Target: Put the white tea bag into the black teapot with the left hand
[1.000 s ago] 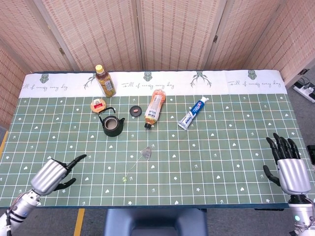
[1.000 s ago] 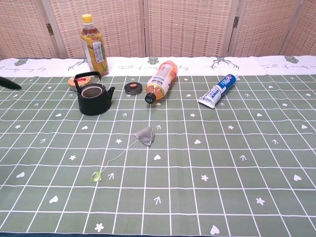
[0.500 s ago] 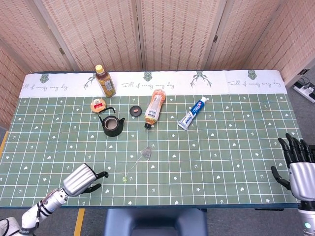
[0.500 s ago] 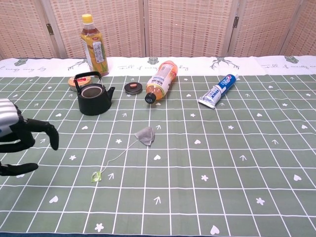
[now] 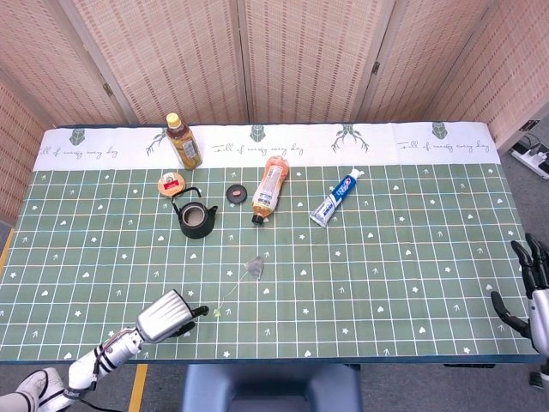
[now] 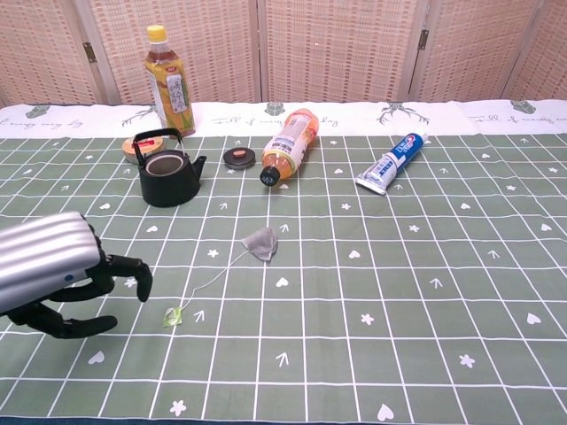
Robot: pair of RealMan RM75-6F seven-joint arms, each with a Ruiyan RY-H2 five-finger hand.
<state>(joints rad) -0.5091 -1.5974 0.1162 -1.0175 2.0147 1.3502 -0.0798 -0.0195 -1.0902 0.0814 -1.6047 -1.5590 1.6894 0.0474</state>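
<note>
The white tea bag [image 5: 255, 268] [image 6: 262, 243] lies on the green mat mid-table, its thin string running to a small green tag [image 5: 217, 312] [image 6: 173, 316]. The black teapot [image 5: 196, 218] [image 6: 166, 174] stands lidless at the back left. My left hand [image 5: 169, 316] [image 6: 55, 273] hovers near the front edge, just left of the tag, fingers curled loosely and apart, holding nothing. My right hand [image 5: 533, 292] sits at the far right table edge with fingers spread and holds nothing; the chest view does not show it.
A round black lid [image 5: 236, 193] lies right of the teapot. An orange bottle [image 5: 270, 187] lies on its side, a tea bottle [image 5: 183, 142] stands at the back, a small red-topped tin [image 5: 171, 183] sits behind the teapot, and a toothpaste tube [image 5: 336, 197] lies to the right.
My left hand has moved right along the front edge toward the string's tag. My right hand has drawn back toward the far right edge.
</note>
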